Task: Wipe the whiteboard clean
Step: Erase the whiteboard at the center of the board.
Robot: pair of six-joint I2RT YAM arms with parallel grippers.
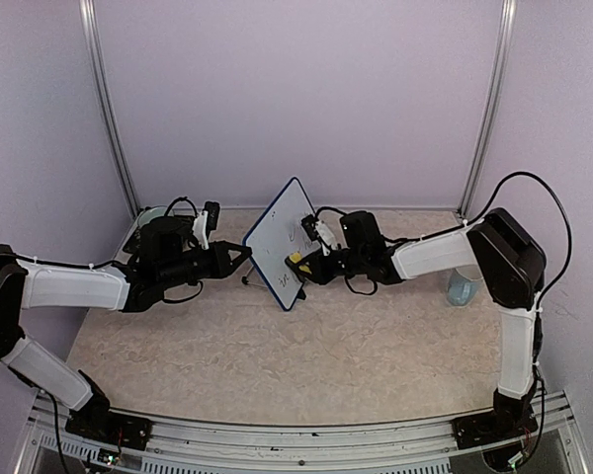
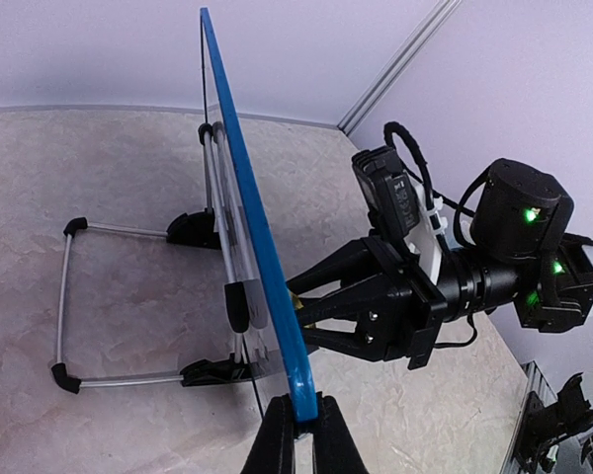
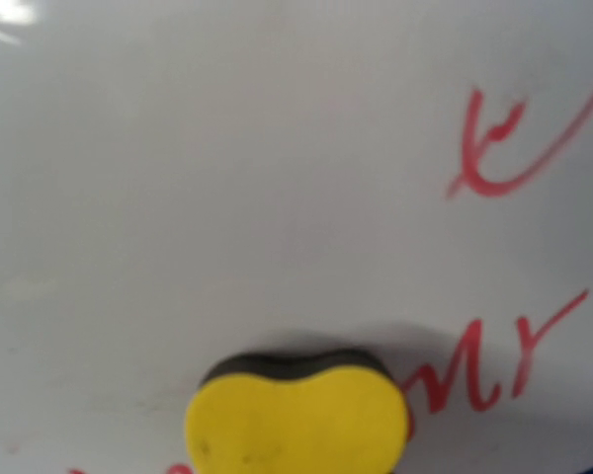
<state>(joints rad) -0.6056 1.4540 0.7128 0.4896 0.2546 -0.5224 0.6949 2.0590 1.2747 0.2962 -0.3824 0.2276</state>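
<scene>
Whiteboard [image 1: 281, 241], small, rectangular, blue-framed, stands tilted on the beige bench [image 1: 277, 365]; left tool [image 2: 296, 427] pinches its frame edge, right tool [image 2: 301, 312] pinches a yellow dark-backed sponge [image 3: 296, 425], apparently pressed against its red-scribbled face.

Beige marbled tabletop [image 1: 277, 355] lies under everything. Well to the right of the right end effector [image 1: 311, 265] stands a pale blue see-through container [image 1: 463, 286]. Far left of the left end effector [image 1: 243, 253], by the back wall, sits a greenish round object [image 1: 153, 214], partly hidden.
</scene>
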